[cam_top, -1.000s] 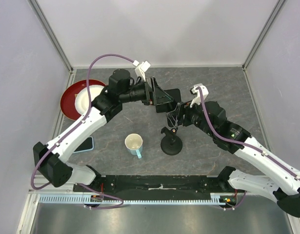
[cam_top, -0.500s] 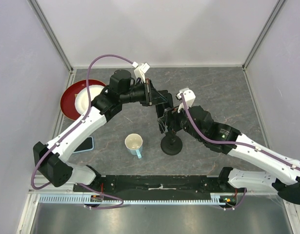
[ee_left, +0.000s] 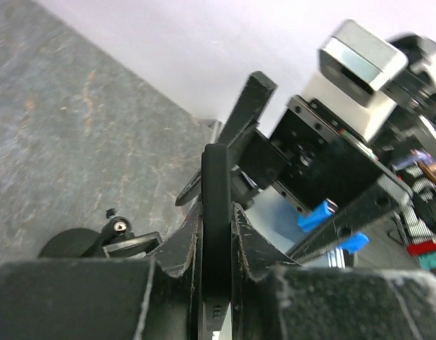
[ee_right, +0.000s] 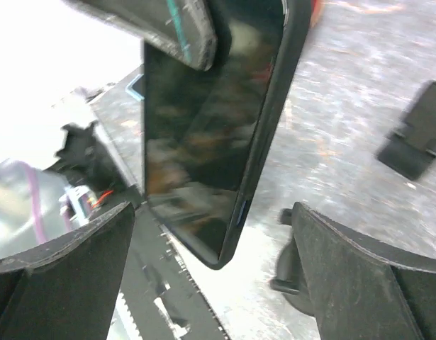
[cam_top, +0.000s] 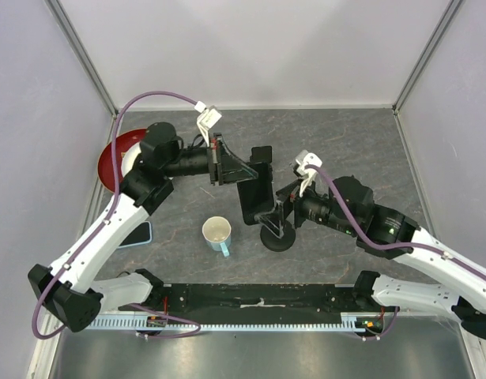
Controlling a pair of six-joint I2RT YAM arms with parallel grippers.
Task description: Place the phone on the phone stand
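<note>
The black phone [cam_top: 255, 193] hangs upright over the table, and my left gripper [cam_top: 235, 169] is shut on its upper part. In the left wrist view the phone [ee_left: 216, 191] stands edge-on, pinched between both pads of that gripper [ee_left: 217, 216]. The black phone stand [cam_top: 277, 234] sits on the table just right of and below the phone's lower end, its round base and cradle [ee_left: 125, 239] in sight. My right gripper [cam_top: 279, 210] is open beside the stand. Its fingers [ee_right: 359, 269] straddle the phone's lower corner [ee_right: 218, 142] without touching it.
A white cup with a blue handle [cam_top: 217, 233] stands left of the stand. A red plate holding a white dish [cam_top: 120, 158] is at the far left. A light blue flat item [cam_top: 138, 234] lies under the left arm. A small black piece [ee_right: 416, 138] lies on the table.
My left gripper has shut on the phone and drawn back to the left with it. My right gripper has opened wide and pulled back toward the stand.
</note>
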